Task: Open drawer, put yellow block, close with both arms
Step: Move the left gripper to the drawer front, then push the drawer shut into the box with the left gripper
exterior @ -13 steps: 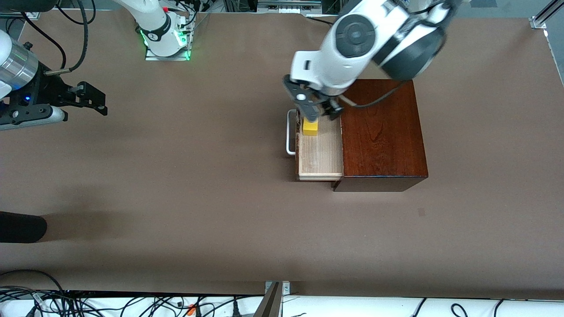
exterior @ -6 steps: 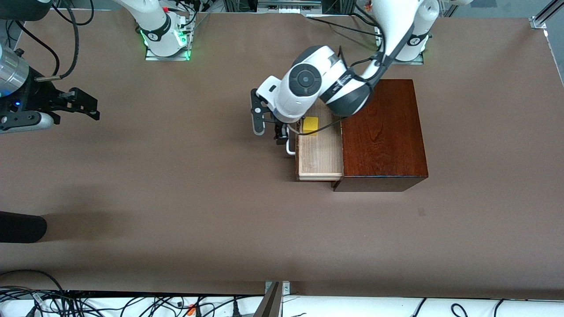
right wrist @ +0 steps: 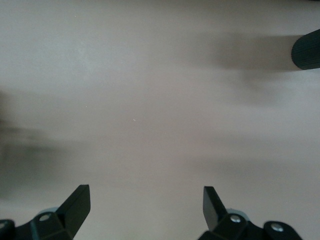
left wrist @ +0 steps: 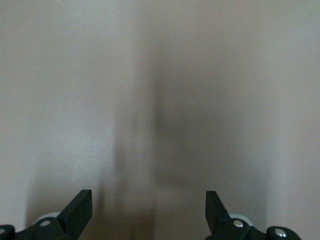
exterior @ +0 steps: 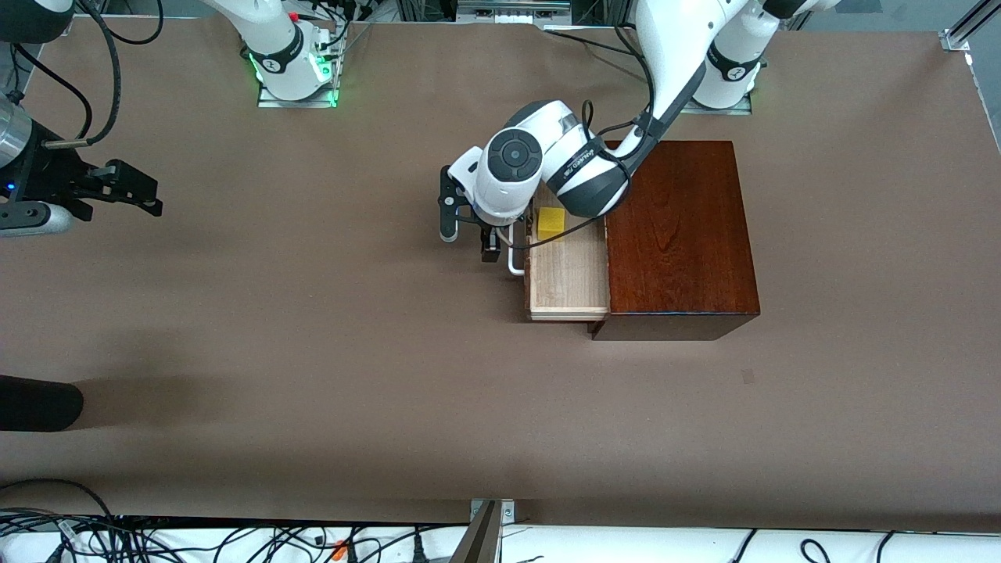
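Observation:
The dark reddish-brown wooden box (exterior: 676,234) stands on the brown table. Its drawer (exterior: 569,274) is pulled out toward the right arm's end, showing pale plywood inside. The yellow block (exterior: 553,223) lies in the drawer, at the end farther from the front camera. The white handle (exterior: 514,264) is partly hidden by the left arm. My left gripper (exterior: 468,237) is open and empty, just in front of the drawer's handle. The left wrist view shows its gripper (left wrist: 148,210) over bare table only. My right gripper (exterior: 129,191) is open and empty at the right arm's end; it also shows in the right wrist view (right wrist: 145,205).
A black rounded object (exterior: 39,403) lies at the table's edge at the right arm's end, nearer the front camera; it also shows in the right wrist view (right wrist: 307,50). Cables run along the table's edge nearest the camera (exterior: 235,539).
My left gripper has let go of the yellow block, left it in the drawer and moved out to in front of the handle. My right gripper has drifted outward toward its end of the table.

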Tool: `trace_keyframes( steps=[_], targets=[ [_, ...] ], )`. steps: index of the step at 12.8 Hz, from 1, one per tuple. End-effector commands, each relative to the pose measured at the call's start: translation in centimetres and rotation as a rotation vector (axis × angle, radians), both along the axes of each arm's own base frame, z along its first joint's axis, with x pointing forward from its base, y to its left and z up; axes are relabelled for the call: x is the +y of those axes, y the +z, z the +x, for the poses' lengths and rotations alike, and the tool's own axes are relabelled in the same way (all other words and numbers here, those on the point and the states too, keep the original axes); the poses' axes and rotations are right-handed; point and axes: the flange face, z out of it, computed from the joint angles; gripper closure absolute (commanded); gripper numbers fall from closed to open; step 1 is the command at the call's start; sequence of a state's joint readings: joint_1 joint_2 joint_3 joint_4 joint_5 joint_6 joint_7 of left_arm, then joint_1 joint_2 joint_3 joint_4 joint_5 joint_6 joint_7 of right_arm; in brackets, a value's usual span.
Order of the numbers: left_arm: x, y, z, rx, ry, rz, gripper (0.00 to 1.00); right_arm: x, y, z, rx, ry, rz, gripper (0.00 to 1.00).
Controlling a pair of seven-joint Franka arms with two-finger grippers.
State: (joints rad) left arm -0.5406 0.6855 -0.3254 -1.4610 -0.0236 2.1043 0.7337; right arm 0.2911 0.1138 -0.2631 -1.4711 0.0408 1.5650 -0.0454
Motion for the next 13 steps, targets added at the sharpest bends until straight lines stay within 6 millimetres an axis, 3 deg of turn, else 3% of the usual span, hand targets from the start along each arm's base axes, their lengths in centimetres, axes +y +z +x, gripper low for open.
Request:
trace_keyframes(
  steps=[1, 8, 13],
  targets=[
    [1.2, -1.1, 0.0, 0.019, -0.072, 0.04, 0.0, -0.9, -0.1, -0.1, 0.002, -0.01, 0.009, 0.0],
    [8.1, -0.1, 3.8, 0.115, -0.162, 0.106, 0.0, -0.8, 0.1, -0.2, 0.001, -0.004, 0.017, 0.0],
    [11.9, 0.4, 5.6, 0.17, -0.18, 0.126, 0.0, -1.1, -0.3, -0.3, 0.016, -0.011, 0.016, 0.0]
  ],
)
